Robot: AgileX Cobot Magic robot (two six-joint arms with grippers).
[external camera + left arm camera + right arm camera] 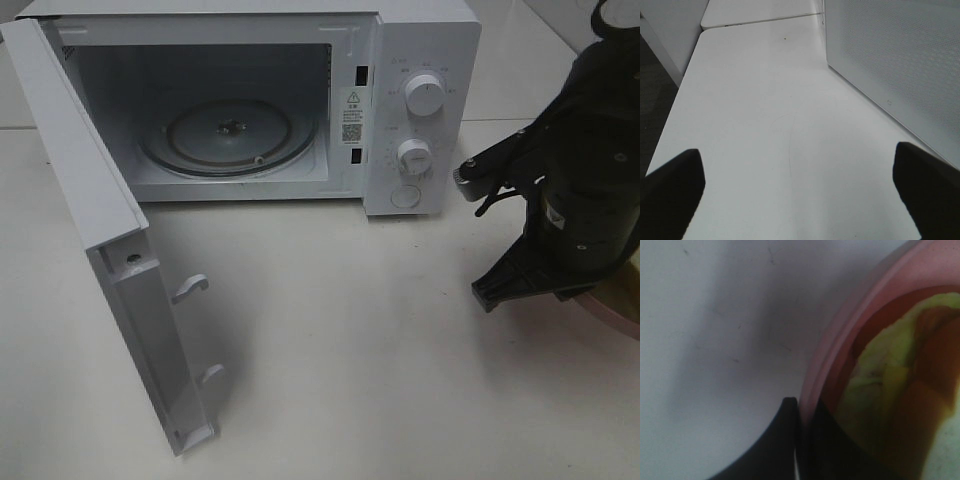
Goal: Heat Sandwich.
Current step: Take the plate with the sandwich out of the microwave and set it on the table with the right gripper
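1 sandwich [890, 390], 1 pink plate [840, 340]; R end effector [802, 410] clamps rim.

The microwave [250, 100] has a smooth white casing with a faint sheen, like painted metal or plastic. Its turntable [228, 135] is clear, glossy glass. The two knobs [425, 95] look like smooth white plastic. The open door [90, 215] has a white, plastic-looking frame, and its inner panel [900, 65], just beside the left gripper [800, 185], shows a fine dotted mesh texture. The table [340, 340] is a matt, smooth white surface with faint hairline scratches. Both grippers look like matt black plastic. The pink plate [840, 350], pinched at its rim by the right gripper [800, 440], is smooth and slightly glossy. The sandwich [890, 390] on it looks soft and matt.
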